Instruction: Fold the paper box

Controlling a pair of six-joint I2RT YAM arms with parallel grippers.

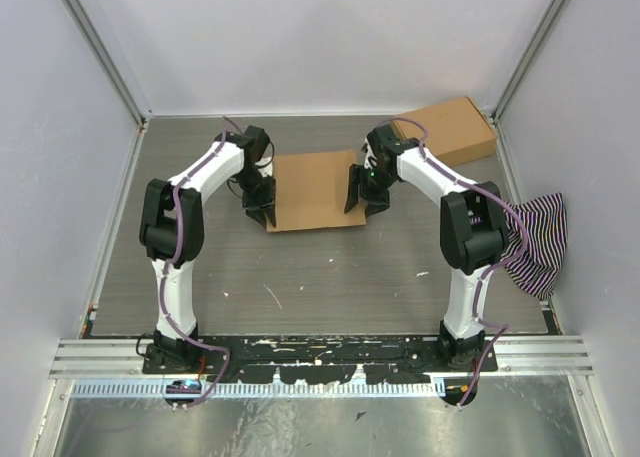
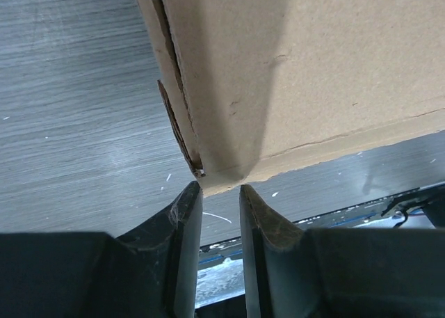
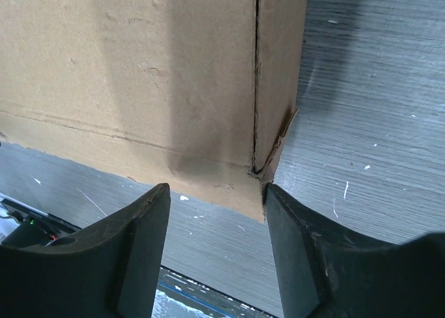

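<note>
The paper box [image 1: 315, 190] is plain brown cardboard and lies in the middle of the table with its panels folded in. My left gripper [image 1: 263, 215] is at its near-left corner. In the left wrist view the box corner [image 2: 222, 179] sits right at the tips of the left gripper [image 2: 220, 187], whose jaws stand a narrow gap apart with nothing clamped. My right gripper [image 1: 362, 205] is at the near-right corner. In the right wrist view the right gripper [image 3: 217, 187] is partly open, and the box corner [image 3: 257, 193] touches the right finger's inner side.
A compact flat brown carton [image 1: 447, 129] lies at the back right corner. A black-and-white striped cloth [image 1: 535, 242] hangs at the right wall. White walls enclose the grey table [image 1: 300, 277] on three sides.
</note>
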